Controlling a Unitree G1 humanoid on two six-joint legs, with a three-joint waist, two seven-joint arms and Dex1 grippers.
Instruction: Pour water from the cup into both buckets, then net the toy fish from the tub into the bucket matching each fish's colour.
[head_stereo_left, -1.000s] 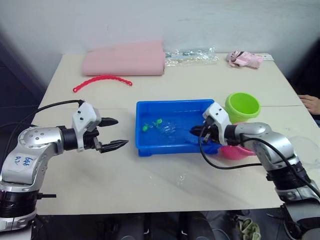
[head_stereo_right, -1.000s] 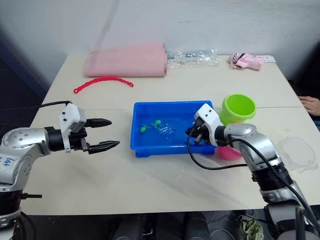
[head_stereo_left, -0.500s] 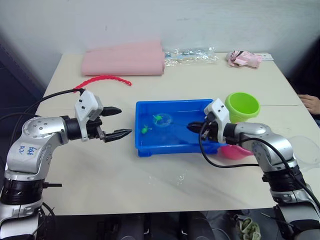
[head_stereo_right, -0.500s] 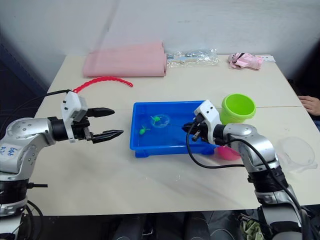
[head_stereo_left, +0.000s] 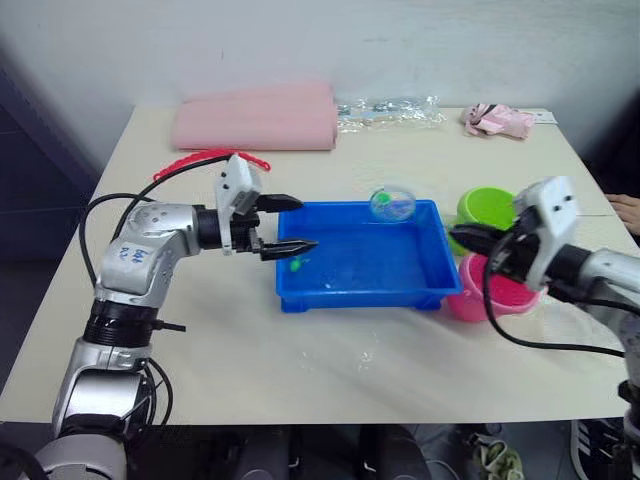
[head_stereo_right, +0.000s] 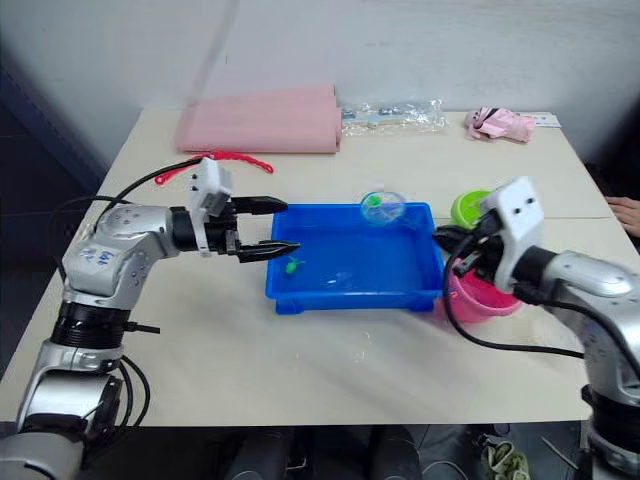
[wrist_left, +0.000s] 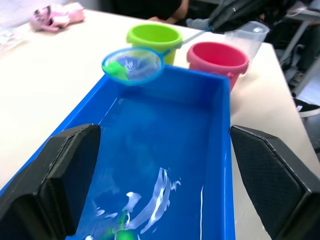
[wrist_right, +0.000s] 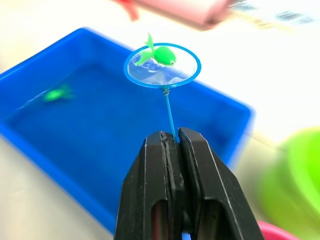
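Since your right gripper (wrist_right: 172, 145) is clamped on the net (wrist_right: 162, 65), green fish (wrist_right: 159, 54) riding above the tub's (head_stereo_left: 360, 298) far rim, and the left gripper (head_stereo_left: 287, 223) gapes, any jerk could flip it out short of the lime green bucket (head_stereo_left: 486, 209).

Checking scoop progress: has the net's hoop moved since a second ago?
Yes. The net has risen out of the water to the blue tub's far rim, towards the green bucket, carrying a green fish.

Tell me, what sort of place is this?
Probably an indoor test room: a plain table against a bare wall, holding a water-filled blue tub, toy buckets and a small net.
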